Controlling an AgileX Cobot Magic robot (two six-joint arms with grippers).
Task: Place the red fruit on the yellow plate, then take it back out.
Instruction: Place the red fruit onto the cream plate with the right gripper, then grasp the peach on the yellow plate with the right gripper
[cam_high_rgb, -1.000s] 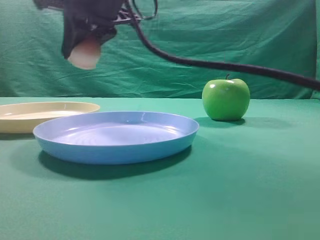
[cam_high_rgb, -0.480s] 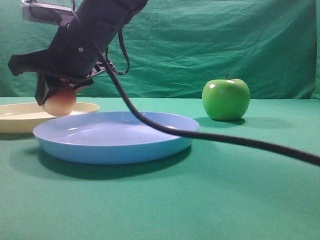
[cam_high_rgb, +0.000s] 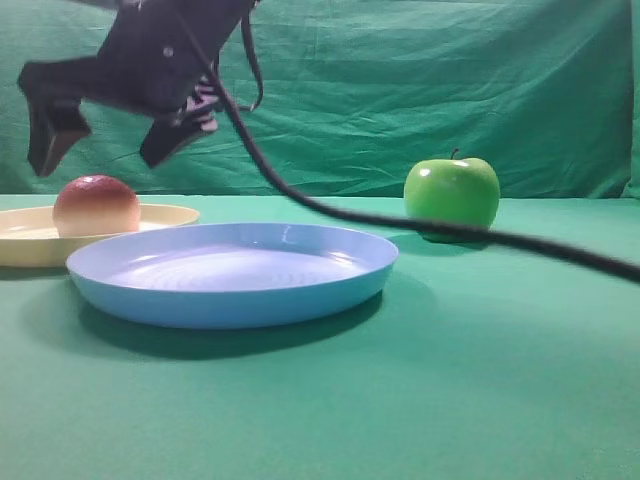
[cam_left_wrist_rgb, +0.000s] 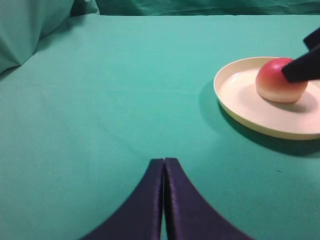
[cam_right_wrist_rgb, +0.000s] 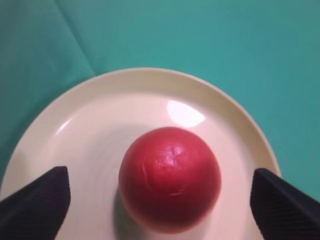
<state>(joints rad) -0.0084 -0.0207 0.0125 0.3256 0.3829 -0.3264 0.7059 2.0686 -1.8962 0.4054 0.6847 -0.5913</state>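
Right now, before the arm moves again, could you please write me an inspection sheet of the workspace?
Surface: green cloth-covered table, no spills seen.
Job's things: red fruit resting on the yellow plate, free of both fingers.
Clutter: light blue plate in front, nothing in it; green apple upright on the cloth to the right, behind it.
Grippers: right gripper open, hanging above the fruit, jaws wide to either side; left gripper shut, holding nothing, low over bare cloth.
Cables: black cable sagging across the scene, passing in front of the apple.
Surroundings: green fabric backdrop, wrinkled.
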